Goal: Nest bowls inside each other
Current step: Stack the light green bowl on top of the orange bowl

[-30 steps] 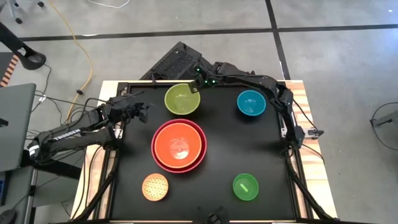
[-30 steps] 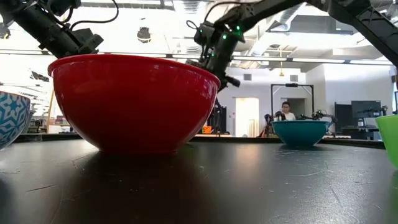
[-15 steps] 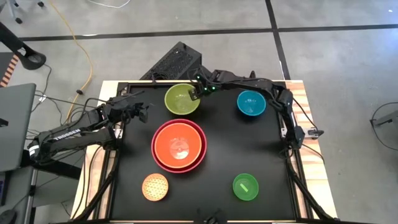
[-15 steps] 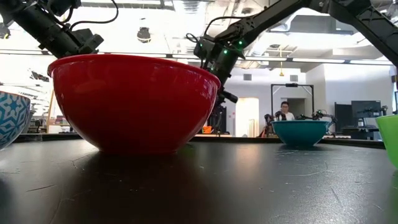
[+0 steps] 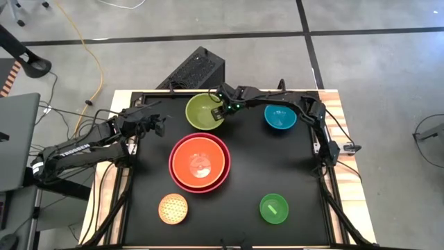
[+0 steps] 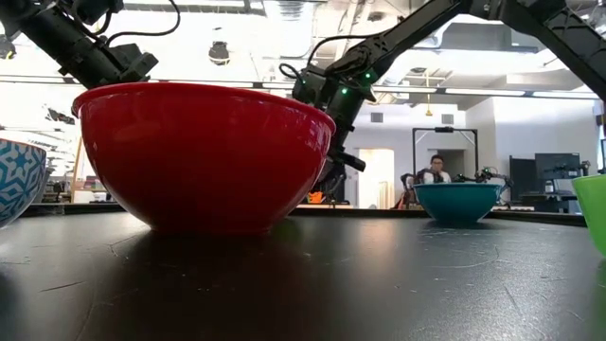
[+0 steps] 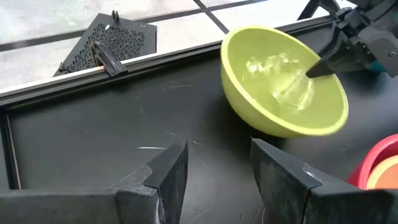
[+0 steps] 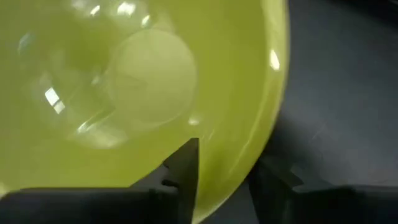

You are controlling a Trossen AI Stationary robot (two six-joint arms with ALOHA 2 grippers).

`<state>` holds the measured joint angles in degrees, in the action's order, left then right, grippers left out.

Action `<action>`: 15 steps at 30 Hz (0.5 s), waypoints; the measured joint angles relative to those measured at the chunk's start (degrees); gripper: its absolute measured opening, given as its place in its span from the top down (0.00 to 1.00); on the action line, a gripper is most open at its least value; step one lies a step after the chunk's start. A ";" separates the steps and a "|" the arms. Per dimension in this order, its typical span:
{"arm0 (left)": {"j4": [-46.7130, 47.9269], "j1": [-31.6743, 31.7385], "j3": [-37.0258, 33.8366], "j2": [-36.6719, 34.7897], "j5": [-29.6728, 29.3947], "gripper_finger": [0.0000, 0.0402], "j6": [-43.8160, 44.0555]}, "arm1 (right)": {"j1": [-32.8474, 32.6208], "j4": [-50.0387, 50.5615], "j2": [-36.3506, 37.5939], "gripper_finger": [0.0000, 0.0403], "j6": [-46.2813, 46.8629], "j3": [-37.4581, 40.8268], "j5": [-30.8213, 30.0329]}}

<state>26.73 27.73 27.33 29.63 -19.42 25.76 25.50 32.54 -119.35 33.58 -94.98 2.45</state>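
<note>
The lime-yellow bowl (image 5: 202, 112) stands at the far middle of the black table, base down. My right gripper (image 5: 221, 111) reaches down onto its right rim and is still open around it. The orange bowl (image 5: 199, 160) sits nested in the big pink-red bowl (image 5: 175, 173) at the table's middle. The teal blue bowl (image 5: 280, 117) stands far right, the small pale yellow bowl (image 5: 173, 208) near left and the small bright green bowl (image 5: 273, 208) near right. My left gripper (image 5: 161, 123) hovers open to the left of the lime-yellow bowl (image 7: 280, 87). My right gripper has the lime-yellow bowl's right rim (image 8: 239, 180) between its fingers, one finger (image 8: 186, 165) inside against the inner wall and the other (image 8: 277, 180) outside. The fingers slant down from the table's right side. The bowl's base stays on the table.
A black perforated plate (image 5: 198, 69) lies on the floor beyond the far edge. Raised rails (image 5: 322, 139) frame the table. In the low view the pink-red bowl (image 6: 204, 156) hides the lime-yellow bowl. A person (image 6: 436, 170) sits far off in the room behind.
My right gripper has come down from above the lime-yellow bowl's far right rim and a little toward the near edge, tipping steeper, until its fingers stand on either side of the rim. My left arm has kept still.
</note>
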 joint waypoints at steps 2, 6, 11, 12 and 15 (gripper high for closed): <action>0.03 0.02 0.00 -0.02 -0.02 0.59 0.00 | 0.01 -0.51 0.00 0.74 0.09 0.00 -0.97; 1.29 0.00 0.00 -0.02 0.06 0.59 0.00 | 0.83 -2.01 0.00 0.92 1.38 -0.02 -2.27; 3.59 0.01 0.00 -0.01 1.06 0.59 -0.01 | 1.95 -4.95 0.55 0.94 3.76 0.00 -5.59; 3.99 0.02 0.00 0.00 1.05 0.59 -0.02 | 2.26 -5.27 0.99 0.94 3.97 0.02 -6.17; 4.32 0.00 0.00 -0.02 1.07 0.59 -0.66 | 3.38 -5.90 3.33 0.95 4.29 0.02 -8.38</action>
<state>31.05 27.73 27.33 29.61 -18.35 25.10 28.88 26.64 -116.02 37.88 -94.96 -5.93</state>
